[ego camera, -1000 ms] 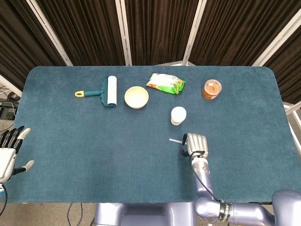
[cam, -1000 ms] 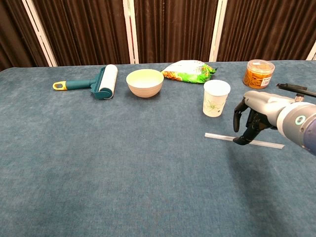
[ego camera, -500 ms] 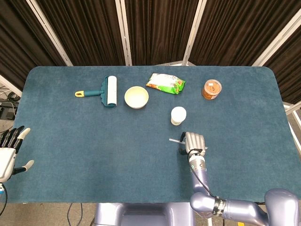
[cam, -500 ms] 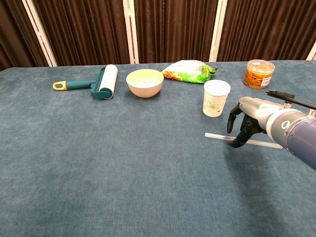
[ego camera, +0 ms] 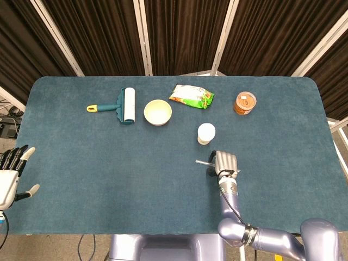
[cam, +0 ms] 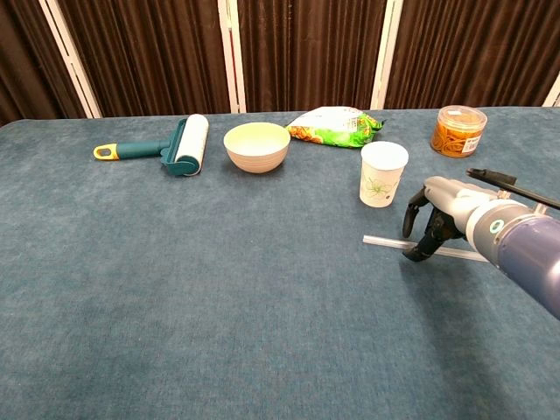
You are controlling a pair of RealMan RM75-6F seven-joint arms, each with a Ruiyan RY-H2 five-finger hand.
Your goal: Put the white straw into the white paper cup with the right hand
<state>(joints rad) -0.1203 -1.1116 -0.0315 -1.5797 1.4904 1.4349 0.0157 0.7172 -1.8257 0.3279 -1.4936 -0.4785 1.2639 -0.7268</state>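
Chest view | white paper cup [cam: 383, 174] centre-right, interior hidden | white straw [cam: 385, 241] flat below | right hand [cam: 435, 219] fingertips on straw, grip unclear | left hand [ego camera: 11, 175] spread, empty

My right hand [cam: 435, 229] is hovering low over the table, palm down, with its dark fingers [cam: 411, 218] curling downward and their tips reaching the surface; whether they are gripping anything is not clear. My right forearm is extending toward it from the near right. My left hand [ego camera: 12, 173] is resting at the far left edge, fingers apart, holding nothing.
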